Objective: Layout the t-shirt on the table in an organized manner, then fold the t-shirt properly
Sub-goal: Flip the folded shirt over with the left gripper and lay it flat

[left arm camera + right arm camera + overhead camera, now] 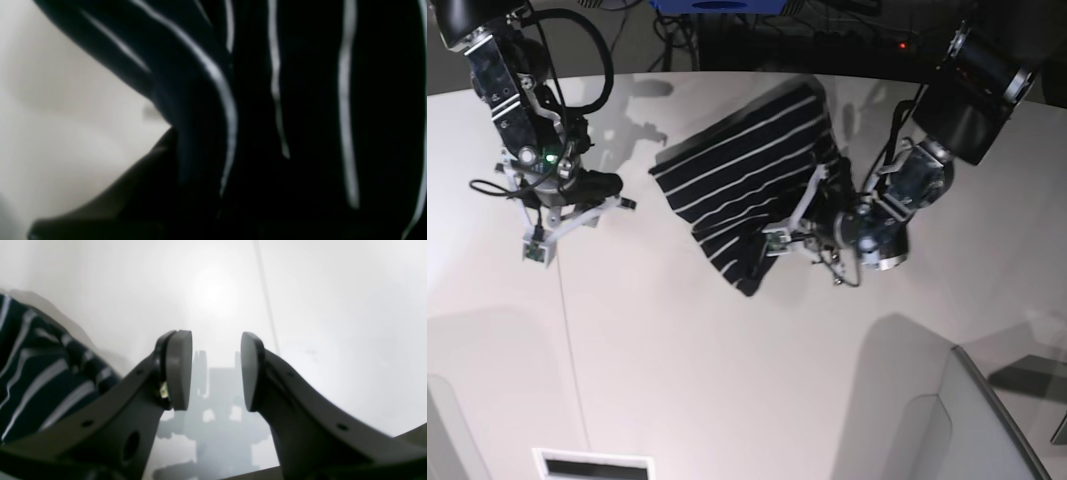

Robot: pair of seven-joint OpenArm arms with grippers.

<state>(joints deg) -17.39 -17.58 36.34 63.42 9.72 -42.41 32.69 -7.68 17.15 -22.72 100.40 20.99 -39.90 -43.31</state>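
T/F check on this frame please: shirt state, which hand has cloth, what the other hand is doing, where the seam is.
1. The t-shirt lies flat and spread out on the table. False: it is bunched, with one side lifted.
2. The left hand is shut on the t-shirt. True.
3. The right hand grips a sleeve. False: its fingers stand apart with only bare table between them.
4. In the right wrist view, striped cloth shows at the left, apart from the fingers. True.
5. The table's dark seam line runs under the t-shirt. False: it lies off to the side, below the right hand.
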